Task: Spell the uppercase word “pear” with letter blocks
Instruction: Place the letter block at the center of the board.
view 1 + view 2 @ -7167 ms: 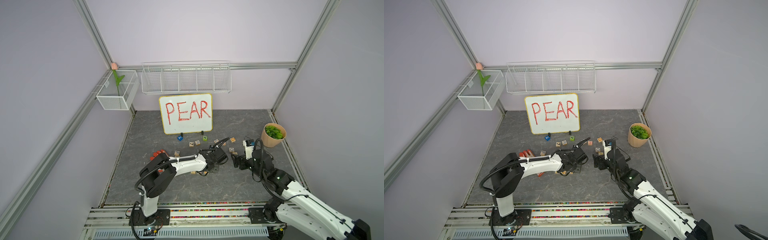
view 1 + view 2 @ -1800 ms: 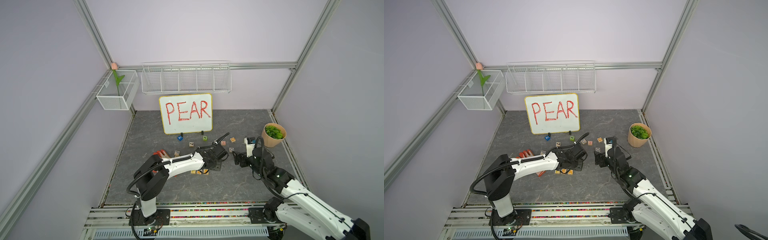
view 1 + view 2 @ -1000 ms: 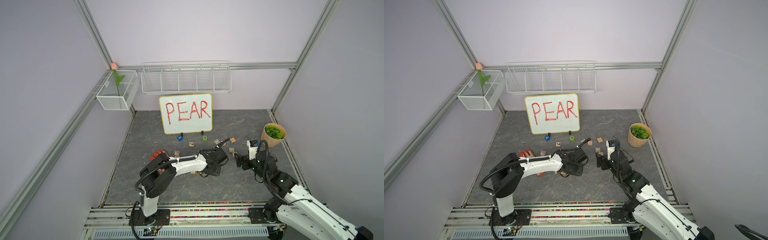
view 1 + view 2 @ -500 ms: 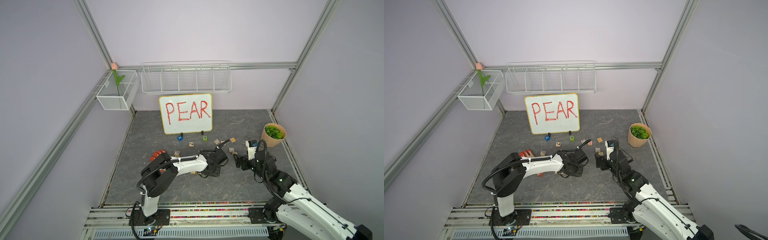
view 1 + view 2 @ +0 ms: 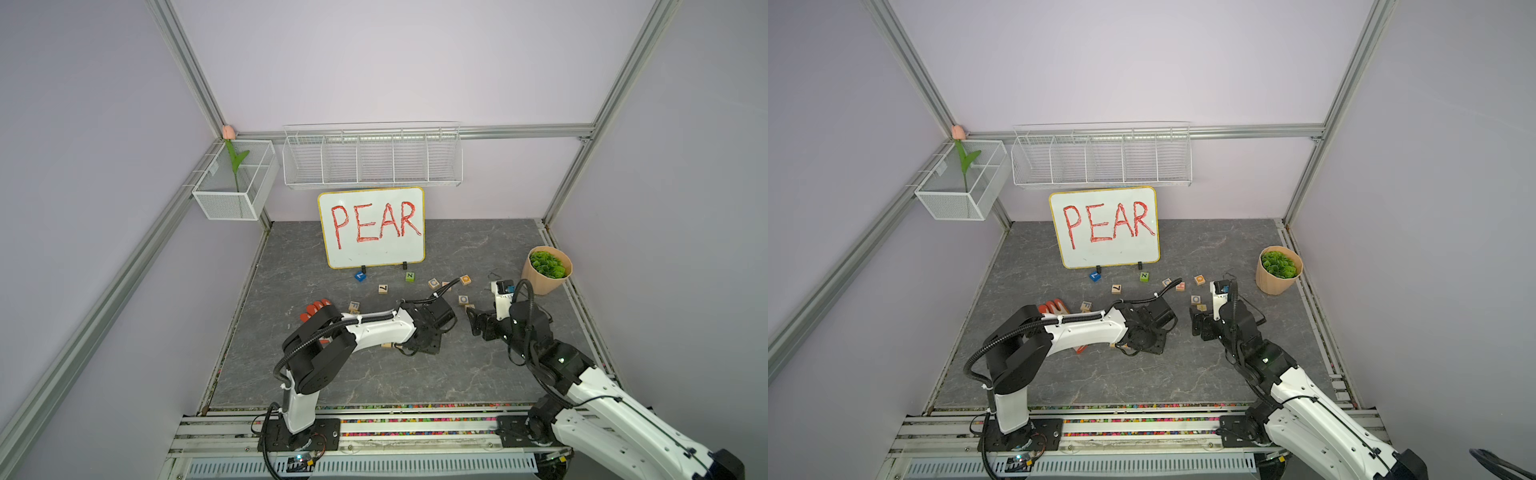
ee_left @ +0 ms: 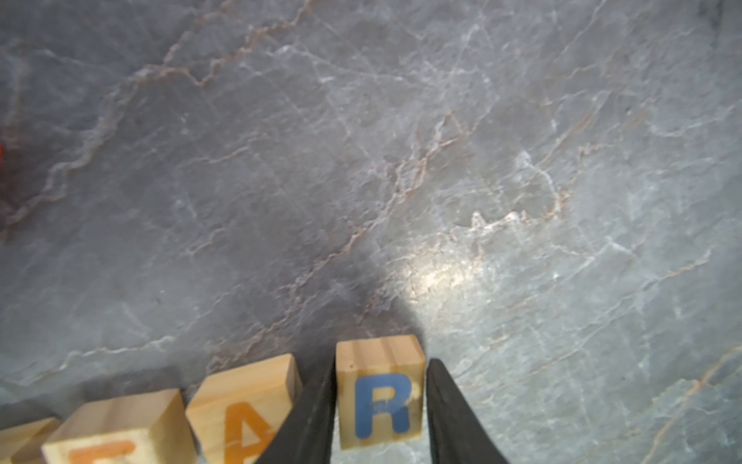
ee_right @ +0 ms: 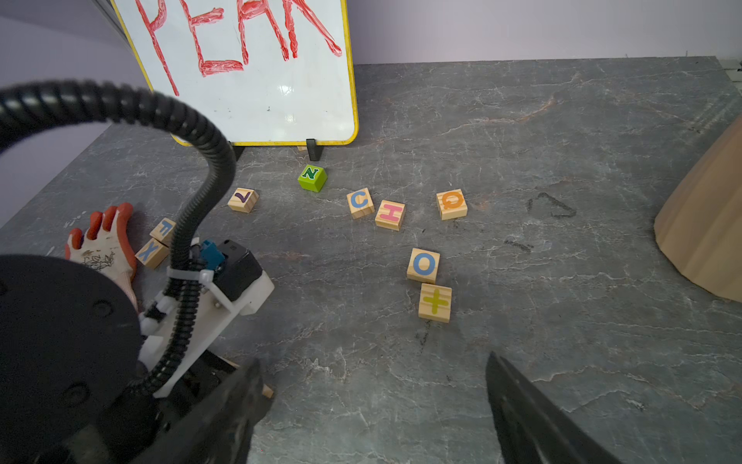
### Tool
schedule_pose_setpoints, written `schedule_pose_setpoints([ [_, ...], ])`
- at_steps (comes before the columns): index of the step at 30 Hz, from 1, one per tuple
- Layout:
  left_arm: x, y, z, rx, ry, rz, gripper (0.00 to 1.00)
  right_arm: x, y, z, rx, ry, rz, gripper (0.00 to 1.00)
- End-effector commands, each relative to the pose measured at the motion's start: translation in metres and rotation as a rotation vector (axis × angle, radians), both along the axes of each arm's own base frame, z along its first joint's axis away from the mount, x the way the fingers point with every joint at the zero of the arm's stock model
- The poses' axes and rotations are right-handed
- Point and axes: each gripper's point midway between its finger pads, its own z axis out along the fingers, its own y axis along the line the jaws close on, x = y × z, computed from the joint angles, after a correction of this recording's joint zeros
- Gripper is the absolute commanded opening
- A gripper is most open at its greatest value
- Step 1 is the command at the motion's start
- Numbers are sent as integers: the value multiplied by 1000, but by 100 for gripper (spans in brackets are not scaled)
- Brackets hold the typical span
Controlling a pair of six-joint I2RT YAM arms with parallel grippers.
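In the left wrist view the letter blocks stand in a row on the grey table: a sliver of one block [image 6: 24, 438], the E [image 6: 120, 432], the A [image 6: 245, 405] and the blue R [image 6: 379, 395]. My left gripper [image 6: 381, 358] straddles the R, which rests on the table. One finger lies against its side, the other stands a hair off it, so the jaws are slightly open. In both top views the left wrist [image 5: 424, 332] covers the row. My right gripper [image 7: 371, 359] hangs wide open over bare table, to the right of the left wrist.
The whiteboard [image 5: 371, 227] reading PEAR stands at the back. Loose cubes C [image 7: 360, 202], H [image 7: 390, 215], O [image 7: 423, 265] and a plus block [image 7: 435, 302] lie behind the right gripper. A glove [image 7: 102, 245] lies left, a plant pot [image 5: 546, 274] right.
Since nearly two seconds ago the left wrist has shifted a little further over the block row and now hides it in the top views. Over the last half second neither arm visibly moves.
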Motion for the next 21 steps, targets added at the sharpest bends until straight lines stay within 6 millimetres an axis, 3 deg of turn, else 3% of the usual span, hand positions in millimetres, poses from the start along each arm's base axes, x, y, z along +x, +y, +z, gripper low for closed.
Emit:
schedule_pose_setpoints([
  [1,-2,3,-6,26,18,6,41,2,-2,-7,-14,-2,-3,89],
  [13,0,1,5,11,-18,-10,48,5,-2,-7,-22,-2,-12,89],
  [21,1,1,23,4,-101,-19,50,7,-1,-7,-29,2,-15,89],
])
